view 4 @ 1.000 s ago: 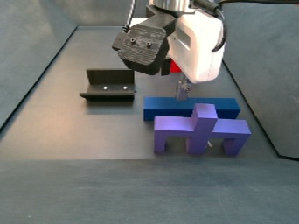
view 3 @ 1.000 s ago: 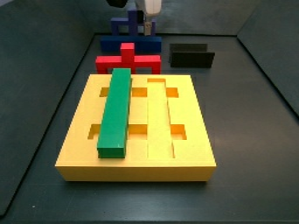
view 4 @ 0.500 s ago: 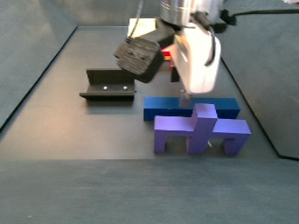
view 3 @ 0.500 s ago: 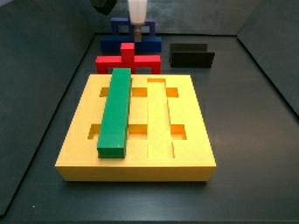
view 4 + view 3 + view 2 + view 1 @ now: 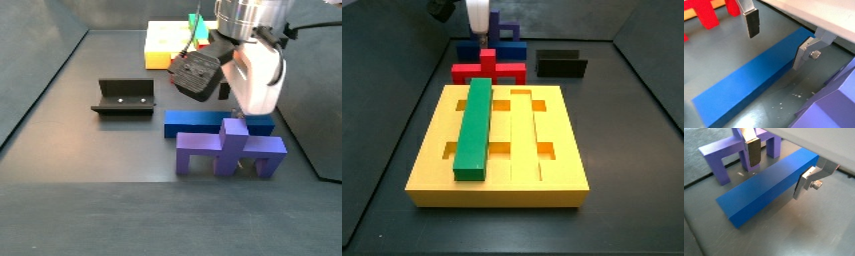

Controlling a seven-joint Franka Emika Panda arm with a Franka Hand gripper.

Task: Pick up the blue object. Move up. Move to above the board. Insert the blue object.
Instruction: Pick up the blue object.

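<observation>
The blue object (image 5: 767, 190) is a long navy bar lying flat on the dark floor; it also shows in the other wrist view (image 5: 757, 77) and in both side views (image 5: 201, 122) (image 5: 472, 53). My gripper (image 5: 779, 167) is open and low over one end of the bar, one finger (image 5: 751, 150) on each long side, not touching; the other wrist view shows the same (image 5: 779, 38). The yellow board (image 5: 563, 165) lies near the front with a green bar (image 5: 474, 125) in its left groove.
An indigo-purple pronged piece (image 5: 230, 150) stands right beside the blue bar. A red pronged piece (image 5: 486, 69) sits between the bar and the board. The dark fixture (image 5: 124, 97) stands on the floor to one side. Grey walls enclose the floor.
The gripper has turned about its vertical axis and shifted over the blue bar, so its fingers now straddle the bar. The pieces have not moved.
</observation>
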